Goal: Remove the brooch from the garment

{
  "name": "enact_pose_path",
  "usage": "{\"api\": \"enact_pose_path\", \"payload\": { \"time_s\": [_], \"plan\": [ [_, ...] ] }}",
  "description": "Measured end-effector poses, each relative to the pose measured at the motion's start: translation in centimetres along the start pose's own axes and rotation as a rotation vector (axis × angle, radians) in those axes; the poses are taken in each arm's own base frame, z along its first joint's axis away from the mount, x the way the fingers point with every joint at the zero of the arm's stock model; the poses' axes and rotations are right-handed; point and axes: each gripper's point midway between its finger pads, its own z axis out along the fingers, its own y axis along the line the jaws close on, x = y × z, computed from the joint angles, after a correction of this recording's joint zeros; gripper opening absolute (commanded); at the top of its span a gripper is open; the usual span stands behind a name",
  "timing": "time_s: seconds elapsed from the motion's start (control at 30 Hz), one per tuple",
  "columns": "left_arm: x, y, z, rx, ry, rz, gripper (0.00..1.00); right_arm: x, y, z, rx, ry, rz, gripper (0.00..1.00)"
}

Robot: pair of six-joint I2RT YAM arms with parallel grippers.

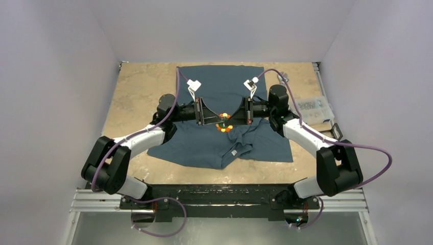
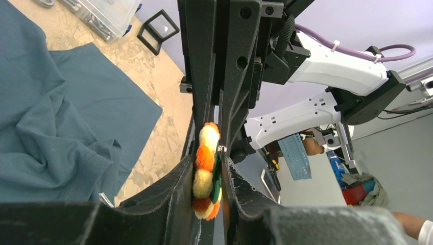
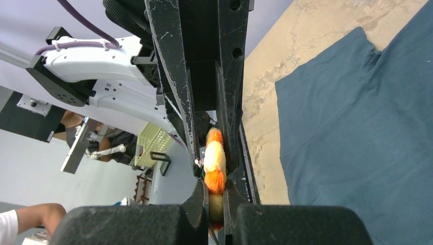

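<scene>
Near edge: both arm bases, bolted side by side. Just beyond them the shirt (image 1: 214, 145) lies spread on the table (image 1: 133, 97), its rumpled collar end towards the bases and a white tag (image 1: 233, 152) showing there. Over the middle of the shirt the two arms reach inward and meet tip to tip. The left gripper (image 1: 216, 121) is clamped on the brooch (image 1: 223, 125), one finger pressing each side (clearest from the left wrist camera). The right gripper (image 1: 232, 120) comes from the opposite side with its fingers drawn almost together, pinching the same brooch. The brooch is thus held edge-on between both grippers, above the cloth; whether it is still pinned to the shirt cannot be told. Farther back the flat hem reaches towards the rear wall. Far right: a clear plastic box (image 1: 312, 106).
</scene>
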Motion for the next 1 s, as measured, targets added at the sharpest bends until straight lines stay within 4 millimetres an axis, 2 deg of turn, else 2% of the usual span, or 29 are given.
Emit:
{"api": "enact_pose_path", "payload": {
  "time_s": [1.0],
  "plan": [
    [0.61,-0.51,0.38,0.022,0.029,0.029,0.26,0.41,0.28,-0.09,-0.018,0.027,-0.014,0.00]
  ]
}}
